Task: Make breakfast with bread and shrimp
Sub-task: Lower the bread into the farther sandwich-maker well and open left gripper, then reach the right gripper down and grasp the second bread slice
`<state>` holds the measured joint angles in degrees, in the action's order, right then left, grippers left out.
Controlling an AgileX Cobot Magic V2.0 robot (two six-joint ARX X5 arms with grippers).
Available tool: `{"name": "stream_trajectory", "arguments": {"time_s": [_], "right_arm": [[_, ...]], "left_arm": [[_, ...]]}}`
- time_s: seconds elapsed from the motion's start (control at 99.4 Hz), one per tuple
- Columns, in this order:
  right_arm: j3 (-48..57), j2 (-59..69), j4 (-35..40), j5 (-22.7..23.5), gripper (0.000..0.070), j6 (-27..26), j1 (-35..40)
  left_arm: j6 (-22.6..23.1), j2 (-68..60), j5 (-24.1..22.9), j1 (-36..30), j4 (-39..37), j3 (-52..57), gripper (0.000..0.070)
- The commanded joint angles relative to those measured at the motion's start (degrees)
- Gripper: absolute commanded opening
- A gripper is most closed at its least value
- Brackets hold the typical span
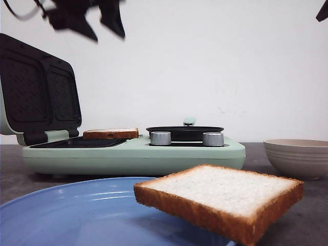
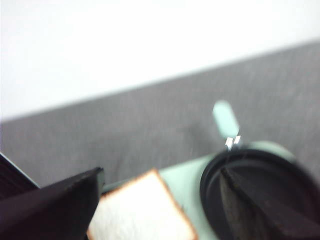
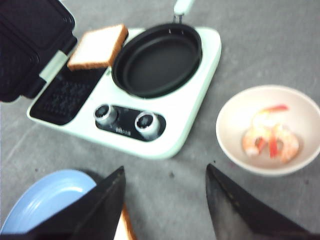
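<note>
Nearest to you, one slice of bread [image 1: 220, 197] still sits on the edge of the blue plate [image 1: 77, 215], so that one has not gone in yet. Your right gripper [image 3: 165, 200] hangs above it with its jaws wide open and nothing in them.

Farther back on the bench [image 3: 280, 45], the other slice [image 1: 110, 134] already lies on the open green breakfast maker [image 1: 133, 154], beside the black pan [image 1: 184, 132]. The pan has nothing in it. The shrimp [image 3: 270, 140] wait in the pale bowl [image 3: 235, 107].

Your left gripper [image 2: 160, 200] is up high over the maker, jaws open and holding nothing.
</note>
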<state>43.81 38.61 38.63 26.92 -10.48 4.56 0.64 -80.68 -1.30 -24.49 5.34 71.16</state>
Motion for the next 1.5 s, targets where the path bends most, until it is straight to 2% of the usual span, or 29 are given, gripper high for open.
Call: {"name": "stream_trajectory", "arguments": {"time_s": [0.0,0.121,0.412,0.594,0.714,0.855,0.916,1.087,1.097,1.197,1.298,1.489], "right_arm": [[0.5,0.2,0.2,0.0,0.0308,0.5,0.2],[0.5,0.2,0.5,-0.2,0.0308,0.5,0.2],[0.4,0.2,2.1,-0.3,0.0308,0.9,0.2],[-0.7,0.2,2.6,2.4,0.0309,-0.5,0.2],[-3.4,0.2,2.2,5.2,0.0309,-2.6,0.9],[-11.1,0.2,-1.1,8.8,0.0312,-6.9,2.3],[-15.0,0.2,-3.8,11.2,0.0337,-9.8,2.6],[-25.3,0.2,-15.3,18.4,0.0350,-20.3,3.2],[-27.2,0.2,-17.8,18.9,0.0350,-22.7,3.5],[-30.8,0.3,-22.7,19.6,0.0352,-26.8,4.4],[-32.6,0.3,-23.5,19.0,0.0379,-27.5,5.5],[-34.3,1.1,-26.5,18.0,0.0379,-29.5,7.1]], "left_arm": [[-0.3,2.3,0.8,-0.3,-0.3,1.4,0.0435],[-0.2,7.7,1.6,-0.3,1.5,1.4,0.0435],[-0.3,18.1,2.4,0.7,12.9,-0.5,0.0434],[-3.5,27.3,3.0,1.0,9.5,-10.3,0.0434],[-7.9,34.1,3.0,1.0,5.6,-18.3,0.0434],[-9.7,39.2,3.0,1.0,5.4,-23.6,0.0434],[-10.3,40.7,3.0,1.0,5.6,-24.6,0.0434],[-10.8,43.6,3.0,0.9,8.9,-25.0,0.0434],[-10.8,44.0,3.1,0.9,9.4,-25.0,0.0434],[-10.8,44.5,3.1,0.9,10.5,-25.0,0.0434],[-10.9,44.5,3.5,0.8,10.7,-25.0,0.0434],[-10.8,44.5,4.2,0.8,9.2,-25.0,0.0434]]}}
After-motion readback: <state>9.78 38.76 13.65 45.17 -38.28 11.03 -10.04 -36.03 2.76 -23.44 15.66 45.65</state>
